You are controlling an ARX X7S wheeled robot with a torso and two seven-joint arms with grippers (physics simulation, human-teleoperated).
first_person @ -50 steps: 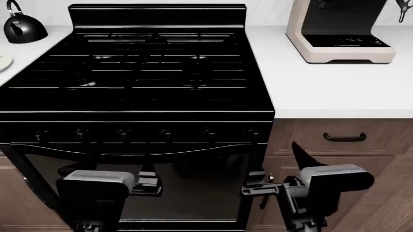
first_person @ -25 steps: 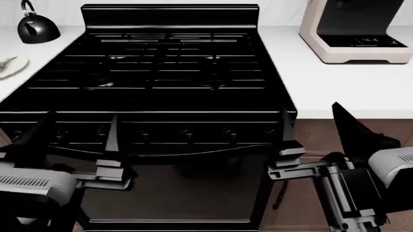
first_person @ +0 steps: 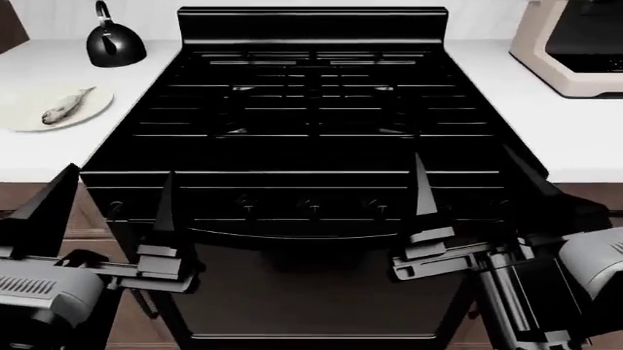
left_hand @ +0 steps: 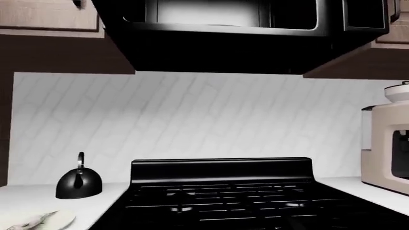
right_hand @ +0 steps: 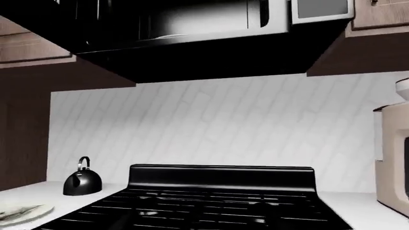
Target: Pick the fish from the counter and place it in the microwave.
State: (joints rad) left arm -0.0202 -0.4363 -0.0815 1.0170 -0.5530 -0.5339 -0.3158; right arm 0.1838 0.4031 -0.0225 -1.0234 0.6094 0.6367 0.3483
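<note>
The slim silvery-grey fish (first_person: 66, 105) lies on a round cream plate (first_person: 29, 119) on the white counter (first_person: 54, 69) left of the stove. Both grippers hang low in front of the oven, far from the fish. The left gripper (first_person: 109, 213) is open and empty, its dark fingers pointing up. So is the right gripper (first_person: 475, 188). The black microwave (left_hand: 236, 24) hangs above the stove, and its door looks shut. In the left wrist view the fish (left_hand: 28, 222) shows at the counter's near corner. The right wrist view shows the microwave (right_hand: 191, 24) and the plate (right_hand: 26, 212).
A black stove (first_person: 311, 109) fills the middle, with its oven door (first_person: 311, 292) behind the grippers. A black kettle (first_person: 115, 45) stands behind the plate. A beige coffee machine (first_person: 574, 44) sits on the counter to the right. Brown cabinets flank the microwave.
The view has shifted left, so the stove slid right and the plate with the fish came into sight. Both grippers rose in front of the oven, fingers up, still open.
</note>
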